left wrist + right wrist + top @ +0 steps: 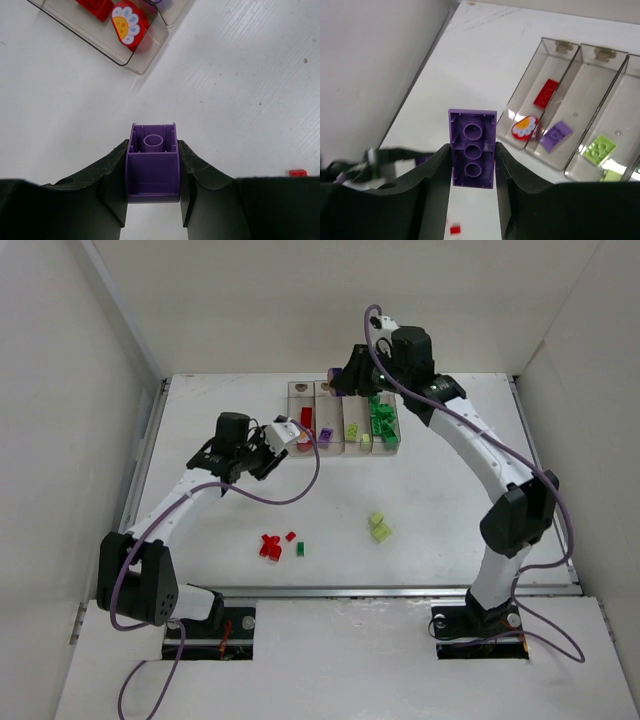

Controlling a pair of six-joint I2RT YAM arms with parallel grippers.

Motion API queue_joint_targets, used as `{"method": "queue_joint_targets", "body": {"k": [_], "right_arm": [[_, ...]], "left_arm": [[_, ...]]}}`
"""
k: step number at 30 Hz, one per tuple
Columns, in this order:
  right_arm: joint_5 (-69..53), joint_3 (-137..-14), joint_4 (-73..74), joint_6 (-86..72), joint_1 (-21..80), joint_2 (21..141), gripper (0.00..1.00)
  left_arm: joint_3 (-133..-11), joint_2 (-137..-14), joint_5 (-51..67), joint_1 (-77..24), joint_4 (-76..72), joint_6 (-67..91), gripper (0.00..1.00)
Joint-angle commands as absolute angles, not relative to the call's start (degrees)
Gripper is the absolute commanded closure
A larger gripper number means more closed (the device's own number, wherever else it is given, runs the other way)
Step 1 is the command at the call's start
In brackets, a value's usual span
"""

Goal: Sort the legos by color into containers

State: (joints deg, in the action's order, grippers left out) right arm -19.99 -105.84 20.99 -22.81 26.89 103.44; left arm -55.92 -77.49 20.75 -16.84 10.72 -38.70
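Left gripper (153,146) is clamped tight on a purple brick (153,165), hollow underside facing the wrist cam. Right gripper (471,147) is pinched the same way on a purple plate (472,148), three-tube underside showing, long axis running out along the fingers. No spare opening on either.

Containers (341,405): four-bin row at the far middle of the table (450,500), long axes pointing away from the bases. Left to right they hold red, purple, yellow-green, green. The purple bin (327,408) is second from the left, with a purple piece (556,136) lying in it.

Both held pieces belong in that bin. On the left wrist view its near end sits almost straight ahead of the brick, a shade right, just past the corner of the red bin (110,47) holding the flower brick (129,25). In the top view the right gripper hangs by the row's far end; on its wrist view the bins lie off to the right of the plate (height above the rims I can't tell). My read: left is the closer one.

Loose legos on the table, well short of the row: red cluster (270,546), yellow-green pair (379,528), one green (300,549)
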Motion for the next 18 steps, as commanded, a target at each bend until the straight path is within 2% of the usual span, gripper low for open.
{"method": "queue_joint_targets", "body": {"k": [1, 4, 11, 15, 16, 18], "right_arm": [[-12.24, -109.58, 16.34, -24.26, 27.86, 111.51, 1.0], [-12.56, -117.49, 20.38, -24.26, 27.25, 121.97, 1.0], [-5.11, -122.77, 18.54, -27.33, 27.25, 130.95, 1.0], [-6.66, -128.14, 21.36, -25.85, 27.25, 134.65, 0.52], [-6.68, -128.14, 21.36, -25.32, 27.25, 135.17, 0.29], [-7.38, -128.14, 21.36, -25.31, 27.25, 134.57, 0.1]], "left_arm": [[-56.51, -74.36, 20.74, -17.23, 10.37, -36.04, 1.0], [-57.91, -74.36, 20.74, -17.23, 10.37, -34.37, 1.0], [-58.45, -73.83, 21.27, -16.7, 10.37, -32.44, 1.0], [-59.77, -74.88, 21.27, -16.7, 10.37, -31.82, 1.0], [-60.29, -74.88, 21.79, -16.7, 10.37, -31.29, 1.0], [-60.91, -75.59, 21.8, -16.7, 9.06, -30.59, 1.0]]}}
